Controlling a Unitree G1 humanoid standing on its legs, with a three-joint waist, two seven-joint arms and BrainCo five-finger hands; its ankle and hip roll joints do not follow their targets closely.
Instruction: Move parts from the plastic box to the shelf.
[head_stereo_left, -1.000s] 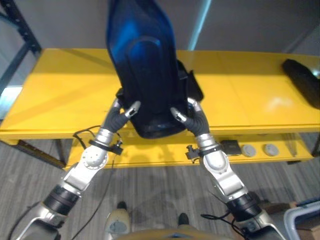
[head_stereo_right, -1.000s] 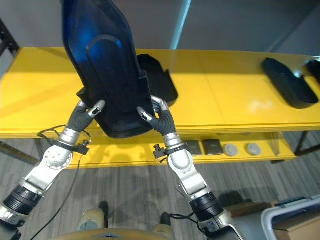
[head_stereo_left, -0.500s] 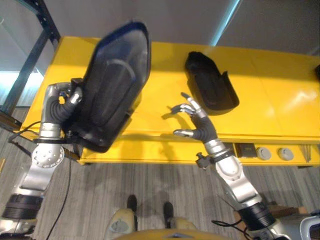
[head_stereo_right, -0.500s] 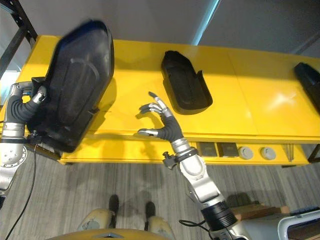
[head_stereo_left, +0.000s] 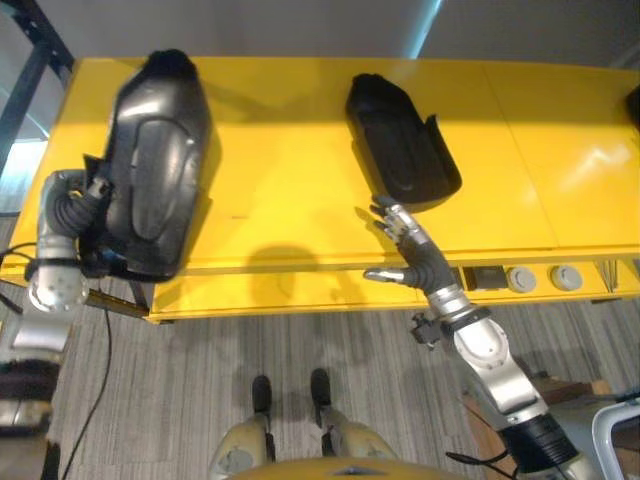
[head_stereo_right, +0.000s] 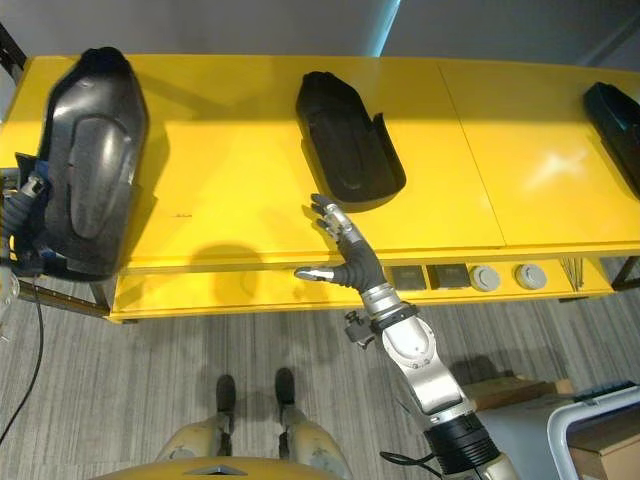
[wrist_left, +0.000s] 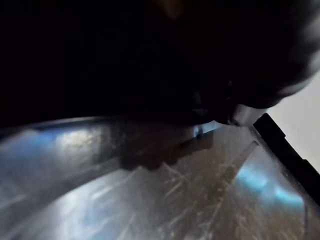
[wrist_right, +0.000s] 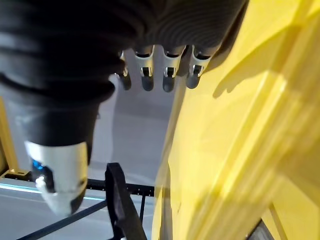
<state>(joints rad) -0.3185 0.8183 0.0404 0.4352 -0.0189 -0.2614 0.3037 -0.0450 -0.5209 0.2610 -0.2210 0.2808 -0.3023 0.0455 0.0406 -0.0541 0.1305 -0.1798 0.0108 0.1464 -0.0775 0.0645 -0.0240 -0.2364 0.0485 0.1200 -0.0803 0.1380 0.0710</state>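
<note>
Over the left end of the yellow shelf (head_stereo_left: 290, 180) is held a large black moulded plastic part (head_stereo_left: 155, 180), its near end overhanging the shelf's front edge. Against that end sits the left hand (head_stereo_left: 85, 200); its fingers grip the part. Farther right, a smaller black plastic tray-shaped part (head_stereo_left: 400, 150) rests on the shelf. Near its front edge hovers the right hand (head_stereo_left: 410, 255), fingers spread wide, holding nothing.

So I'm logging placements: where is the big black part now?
The big black part is in the left hand, held over the yellow shelf's left end.
</note>
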